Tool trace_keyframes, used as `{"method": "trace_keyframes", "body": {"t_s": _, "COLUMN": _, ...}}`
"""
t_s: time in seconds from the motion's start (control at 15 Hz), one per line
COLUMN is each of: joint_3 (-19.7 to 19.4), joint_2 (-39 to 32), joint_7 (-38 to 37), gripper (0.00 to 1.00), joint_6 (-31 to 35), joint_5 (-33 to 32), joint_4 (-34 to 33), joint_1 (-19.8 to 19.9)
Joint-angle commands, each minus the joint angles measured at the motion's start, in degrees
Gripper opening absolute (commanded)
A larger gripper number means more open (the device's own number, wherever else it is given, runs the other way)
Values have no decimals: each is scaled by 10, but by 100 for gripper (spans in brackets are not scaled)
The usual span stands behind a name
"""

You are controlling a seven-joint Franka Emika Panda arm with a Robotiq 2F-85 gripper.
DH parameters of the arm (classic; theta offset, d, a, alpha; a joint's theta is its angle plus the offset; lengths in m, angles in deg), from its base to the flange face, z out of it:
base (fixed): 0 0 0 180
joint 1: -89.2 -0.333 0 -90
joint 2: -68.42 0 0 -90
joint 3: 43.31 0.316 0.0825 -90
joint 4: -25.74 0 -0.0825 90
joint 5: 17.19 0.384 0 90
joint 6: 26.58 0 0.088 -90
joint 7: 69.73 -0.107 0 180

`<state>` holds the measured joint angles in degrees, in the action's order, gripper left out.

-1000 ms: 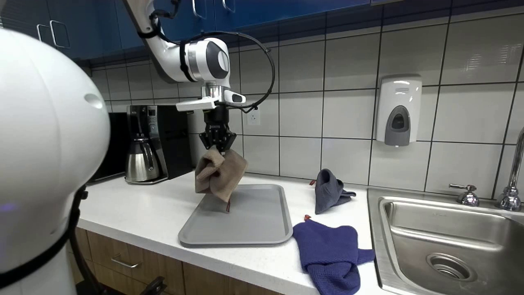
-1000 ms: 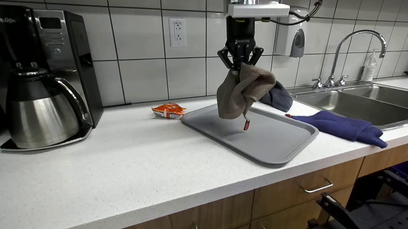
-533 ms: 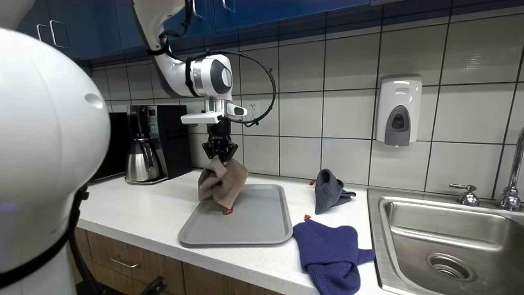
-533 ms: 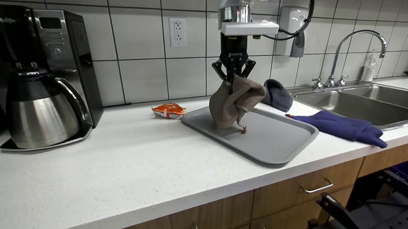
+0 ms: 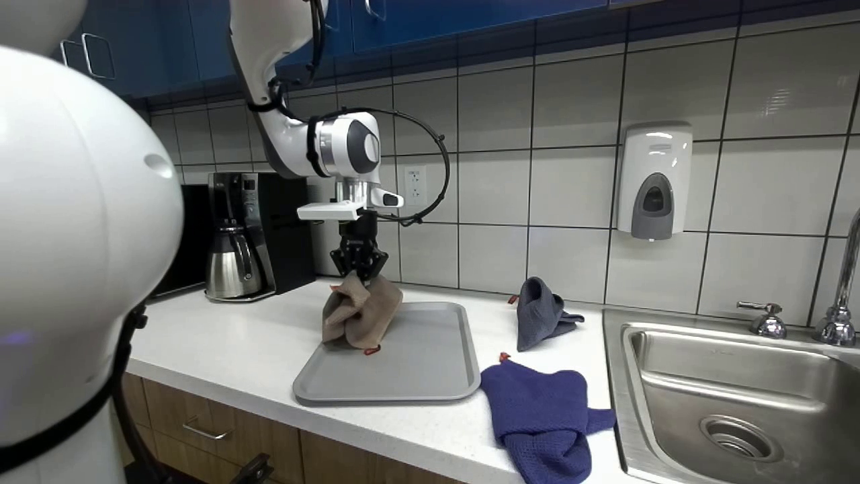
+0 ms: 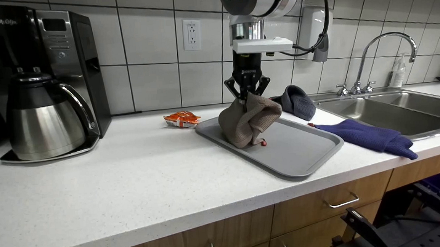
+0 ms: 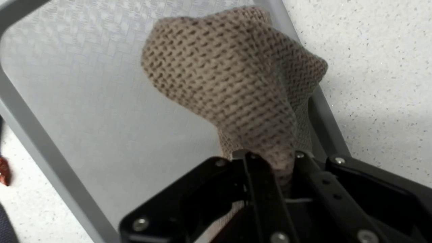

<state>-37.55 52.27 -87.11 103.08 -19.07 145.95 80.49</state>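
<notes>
The brown woven cloth (image 6: 240,125), clamped in the black gripper (image 7: 272,158), has sunk onto the grey rectangular tray (image 6: 301,149). Only an exterior view shows, at its ten o'clock, a crinkled orange packet (image 6: 182,119) on white counter (image 6: 94,192) beneath tiles (image 6: 152,83).

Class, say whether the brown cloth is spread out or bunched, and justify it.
Bunched: the brown cloth is pinched in the gripper, its folds gathered over the gray tray.
</notes>
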Motion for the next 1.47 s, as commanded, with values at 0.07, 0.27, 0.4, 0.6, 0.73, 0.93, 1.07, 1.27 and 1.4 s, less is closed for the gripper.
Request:
{"method": "trace_keyframes", "body": {"t_s": 0.07, "joint_3": -9, "joint_2": -21, "joint_7": -15, "gripper": 3, "joint_6": -7, "joint_5": -10, "joint_4": -20, "joint_1": -12}}
{"method": "trace_keyframes", "body": {"t_s": 0.27, "joint_3": -10, "joint_2": -19, "joint_7": -14, "gripper": 42, "joint_6": -14, "joint_5": -8, "joint_4": -18, "joint_1": -15}}
{"method": "trace_keyframes", "body": {"t_s": 0.4, "joint_3": -7, "joint_2": -9, "joint_7": -12, "gripper": 57, "joint_6": -27, "joint_5": -2, "joint_4": -13, "joint_1": -15}}
{"method": "trace_keyframes", "body": {"t_s": 0.6, "joint_3": -5, "joint_2": 7, "joint_7": -13, "gripper": 81, "joint_6": -49, "joint_5": -3, "joint_4": -4, "joint_1": -19}}
{"method": "trace_keyframes", "body": {"t_s": 0.73, "joint_3": -7, "joint_2": 17, "joint_7": -21, "gripper": 95, "joint_6": -63, "joint_5": -9, "joint_4": 0, "joint_1": -23}}
{"method": "trace_keyframes", "body": {"t_s": 0.93, "joint_3": -6, "joint_2": 42, "joint_7": -29, "gripper": 100, "joint_6": -79, "joint_5": -10, "joint_4": 10, "joint_1": -25}}
{"method": "trace_keyframes", "body": {"t_s": 1.07, "joint_3": -5, "joint_2": 61, "joint_7": -35, "gripper": 100, "joint_6": -94, "joint_5": -12, "joint_4": 19, "joint_1": -25}}
{"method": "trace_keyframes", "body": {"t_s": 1.27, "joint_3": -6, "joint_2": 94, "joint_7": -60, "gripper": 100, "joint_6": -113, "joint_5": -29, "joint_4": 40, "joint_1": -25}}
{"method": "trace_keyframes", "body": {"t_s": 1.4, "joint_3": -4, "joint_2": 113, "joint_7": -71, "gripper": 100, "joint_6": -117, "joint_5": -29, "joint_4": 57, "joint_1": -20}}
